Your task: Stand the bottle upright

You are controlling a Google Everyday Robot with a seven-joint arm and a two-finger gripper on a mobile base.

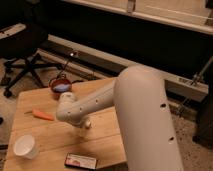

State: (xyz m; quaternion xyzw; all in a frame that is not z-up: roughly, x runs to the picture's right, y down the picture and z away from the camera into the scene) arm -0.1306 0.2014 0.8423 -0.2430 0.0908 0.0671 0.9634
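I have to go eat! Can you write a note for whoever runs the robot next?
Gripper: down low at the middle of the table.
Bottle: hidden under the arm's end; can't tell if it lies or stands.
Carrot, cup and bowl: off to the side, untouched.
Done: nothing sure yet.
Left: grip the bottle, stand it upright, let go.

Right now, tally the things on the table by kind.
Bowl: 1
Carrot: 1
Paper cup: 1
Flat packet: 1
Bottle: 1, by the claw, low over the table middle
Total: 5
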